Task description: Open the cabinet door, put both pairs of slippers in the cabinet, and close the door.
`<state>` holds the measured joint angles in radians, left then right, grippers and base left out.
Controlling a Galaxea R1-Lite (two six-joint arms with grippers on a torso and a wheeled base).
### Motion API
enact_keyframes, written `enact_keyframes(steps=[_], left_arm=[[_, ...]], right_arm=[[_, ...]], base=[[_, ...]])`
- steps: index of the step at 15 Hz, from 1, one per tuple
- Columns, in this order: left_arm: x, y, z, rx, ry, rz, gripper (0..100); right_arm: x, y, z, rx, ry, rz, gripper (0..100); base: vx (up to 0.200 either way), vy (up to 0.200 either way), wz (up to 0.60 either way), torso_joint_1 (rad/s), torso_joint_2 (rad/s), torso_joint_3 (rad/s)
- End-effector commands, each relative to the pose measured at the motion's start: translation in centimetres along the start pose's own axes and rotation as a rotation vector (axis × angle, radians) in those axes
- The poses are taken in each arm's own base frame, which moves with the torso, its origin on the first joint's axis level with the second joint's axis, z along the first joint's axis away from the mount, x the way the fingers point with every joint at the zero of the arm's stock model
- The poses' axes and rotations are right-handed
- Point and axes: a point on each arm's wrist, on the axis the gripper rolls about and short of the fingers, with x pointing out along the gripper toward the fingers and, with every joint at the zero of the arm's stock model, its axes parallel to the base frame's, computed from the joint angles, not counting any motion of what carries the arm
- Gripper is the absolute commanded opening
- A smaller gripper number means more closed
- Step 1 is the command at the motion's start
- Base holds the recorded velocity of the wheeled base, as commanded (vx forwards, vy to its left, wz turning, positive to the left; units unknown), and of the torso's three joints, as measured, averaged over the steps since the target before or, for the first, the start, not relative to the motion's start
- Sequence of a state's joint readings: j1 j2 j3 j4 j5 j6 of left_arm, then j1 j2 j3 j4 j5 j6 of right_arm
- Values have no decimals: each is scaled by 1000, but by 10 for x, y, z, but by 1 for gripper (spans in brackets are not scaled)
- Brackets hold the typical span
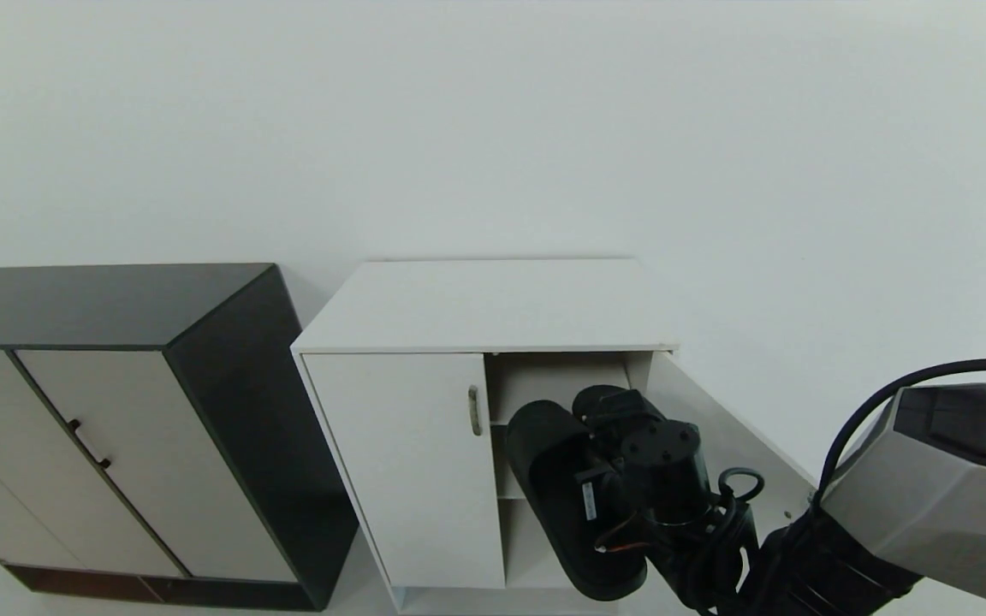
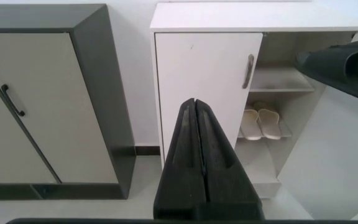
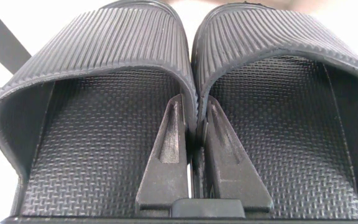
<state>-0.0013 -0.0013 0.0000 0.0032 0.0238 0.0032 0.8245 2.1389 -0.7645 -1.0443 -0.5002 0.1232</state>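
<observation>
The right end effector [image 3: 194, 102] is grasping the pair of black slippers [image 1: 561, 496], pinching their two inner strap edges together and holding them in the air in front of the open side of the cabinet [image 1: 484, 299]. Since only those thin edges are being clamped, one slipper risks sliding free or splaying as the pair is going in. A toe may also catch on the upper shelf [image 2: 278, 84] or the closed door [image 1: 407, 462], and the arm is passing close to the open door [image 1: 733, 428].

The left end effector [image 2: 194, 102] is hanging clenched and empty, facing the cabinet. Its wrist view is revealing the white slippers [image 2: 260, 123] lying on a lower shelf inside, a spot the head view is hiding behind the black pair. The right wrist view is showing the pinch itself.
</observation>
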Motion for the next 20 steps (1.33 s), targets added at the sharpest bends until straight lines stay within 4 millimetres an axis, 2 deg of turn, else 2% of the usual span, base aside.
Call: enact_keyframes(steps=[1,12,20], left_arm=[[0,0,0,0,1,2,0],[0,0,0,-2,1,2,0],[0,0,0,-2,1,2,0]], right_arm=[[1,1,-3,-3,8,0,0],[10,4,-18,-11,-8,2,0],[10,3,-19,-5,-22,0,0]], base=[[0,0,0,-203,452,256],[0,0,0,-220,539,317],[0,0,0,-168,491,319]])
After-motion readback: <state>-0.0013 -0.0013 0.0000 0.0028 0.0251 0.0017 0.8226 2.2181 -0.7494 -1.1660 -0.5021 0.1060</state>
